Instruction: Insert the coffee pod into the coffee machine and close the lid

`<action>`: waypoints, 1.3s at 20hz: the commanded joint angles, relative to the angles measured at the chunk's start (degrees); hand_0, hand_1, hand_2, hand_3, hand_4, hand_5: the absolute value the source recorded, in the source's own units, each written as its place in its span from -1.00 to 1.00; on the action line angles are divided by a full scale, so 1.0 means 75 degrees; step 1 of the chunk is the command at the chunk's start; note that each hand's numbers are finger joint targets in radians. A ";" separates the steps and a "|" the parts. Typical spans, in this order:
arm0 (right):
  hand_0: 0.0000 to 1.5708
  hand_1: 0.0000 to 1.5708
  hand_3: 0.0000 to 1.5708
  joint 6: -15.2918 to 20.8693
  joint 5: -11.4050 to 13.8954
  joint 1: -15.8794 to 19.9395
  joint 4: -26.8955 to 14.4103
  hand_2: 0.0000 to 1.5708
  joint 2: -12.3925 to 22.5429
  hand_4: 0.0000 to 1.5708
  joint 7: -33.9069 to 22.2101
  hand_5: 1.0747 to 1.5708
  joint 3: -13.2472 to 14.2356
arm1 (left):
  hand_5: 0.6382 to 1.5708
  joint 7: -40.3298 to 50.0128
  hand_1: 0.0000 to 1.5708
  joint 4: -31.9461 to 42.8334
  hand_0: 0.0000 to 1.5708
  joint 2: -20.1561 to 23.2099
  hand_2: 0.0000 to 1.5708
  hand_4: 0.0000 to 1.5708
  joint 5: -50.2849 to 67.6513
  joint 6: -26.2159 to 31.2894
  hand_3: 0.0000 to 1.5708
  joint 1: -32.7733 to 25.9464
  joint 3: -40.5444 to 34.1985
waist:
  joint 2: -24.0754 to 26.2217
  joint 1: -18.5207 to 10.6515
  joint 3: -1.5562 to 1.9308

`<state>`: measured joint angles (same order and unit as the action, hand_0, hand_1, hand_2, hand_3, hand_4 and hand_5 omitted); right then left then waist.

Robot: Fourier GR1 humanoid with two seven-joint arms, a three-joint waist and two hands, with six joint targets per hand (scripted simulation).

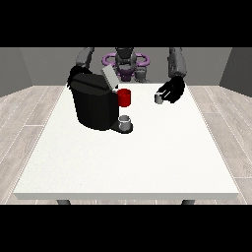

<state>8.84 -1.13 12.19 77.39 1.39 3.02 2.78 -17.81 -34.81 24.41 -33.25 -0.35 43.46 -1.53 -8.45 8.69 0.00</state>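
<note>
In the front view, a black coffee machine point(94, 106) is seen on the white table point(147, 157), toward the view's left. Its grey lid point(109, 77) is raised and tilted back. A red part point(124, 97) is attached at the machine's front, and a small grey cup point(125, 121) is placed just below it on the machine's base.

Well to the right of the machine, a small grey coffee pod point(159, 98) is held above the table by the hand at the view's right point(172, 90), whose fingers are curled round it.

Behind the machine's top left corner, the hand at the view's left point(74, 75) is mostly hidden; whether its fingers are open or closed cannot be told.
</note>
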 commanded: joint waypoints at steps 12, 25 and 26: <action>-1.00 -1.00 -1.00 0.0414 -0.0125 0.0176 -0.0377 -1.00 -0.0174 -0.37 0.0178 1.00 -0.0754 | 1.00 0.0708 0.62 -0.0432 0.62 0.0200 0.71 -0.30 -0.0038 0.1281 0.65 0.1534 -0.0186 | 0.0176 0.0123 0.0002; -1.00 -1.00 -1.00 0.0146 0.0087 0.1154 0.0175 -1.00 -0.0168 -0.35 -0.0347 1.00 -0.0483 | 1.00 0.1474 0.60 -0.0305 0.60 0.0266 0.68 -0.38 -0.0052 0.0986 0.60 0.2841 -0.0684 | -0.0419 0.0956 -0.0001; -1.00 -1.00 -1.00 -0.0163 -0.0012 0.0619 -0.0196 -1.00 0.0114 -0.37 0.0048 1.00 -0.0279 | 1.00 0.1609 0.61 -0.0400 0.61 0.0223 0.68 -0.34 -0.0047 0.1431 0.59 0.2813 -0.0544 | -0.0160 0.0882 0.0003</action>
<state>7.43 -1.72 17.32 76.63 1.47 3.74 0.26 -7.54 -37.62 26.65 -33.25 8.17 62.70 -6.27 -10.63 14.98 0.00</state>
